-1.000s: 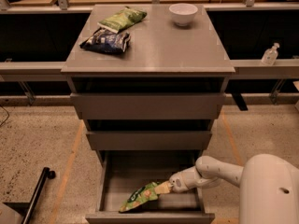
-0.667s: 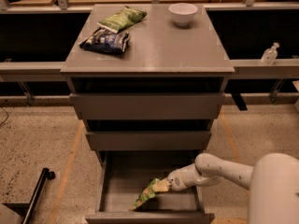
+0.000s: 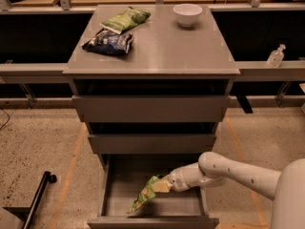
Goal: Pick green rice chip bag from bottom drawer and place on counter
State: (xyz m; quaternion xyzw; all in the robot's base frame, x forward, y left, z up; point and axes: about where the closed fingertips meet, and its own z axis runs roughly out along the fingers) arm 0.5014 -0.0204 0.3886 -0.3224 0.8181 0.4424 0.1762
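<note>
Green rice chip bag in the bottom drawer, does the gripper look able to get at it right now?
Likely yes: the bottom drawer stands open and the gripper is inside it, apparently shut on the upper end of the green rice chip bag, nothing between them.

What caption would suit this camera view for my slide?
Gripper holds the green rice chip bag inside the open bottom drawer, below the counter.

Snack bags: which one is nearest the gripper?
The green rice chip bag in the bottom drawer, held by the gripper; the paler green bag and dark blue bag lie on the counter.
</note>
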